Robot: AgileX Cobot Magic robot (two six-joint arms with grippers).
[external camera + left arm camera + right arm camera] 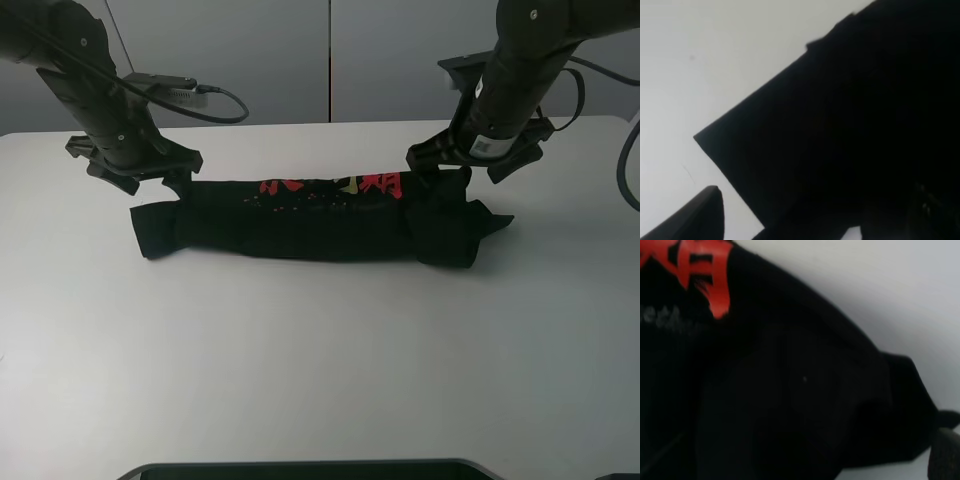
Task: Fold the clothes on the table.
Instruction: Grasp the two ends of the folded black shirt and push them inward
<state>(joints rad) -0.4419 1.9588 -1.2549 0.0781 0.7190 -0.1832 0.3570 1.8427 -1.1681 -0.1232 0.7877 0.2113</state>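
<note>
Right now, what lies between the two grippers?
The folded T-shirt, red print facing up, fills the stretch between left gripper and right gripper on the table; the exterior high view shows it.

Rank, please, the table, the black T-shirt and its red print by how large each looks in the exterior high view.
1. table: it fills most of the view.
2. black T-shirt: a folded strip across the middle.
3. red print: a small patch on the shirt's far edge.

Robot lab — left arm (95,90), right arm (515,70) over white table (320,370), grey panel wall (400,60).
</note>
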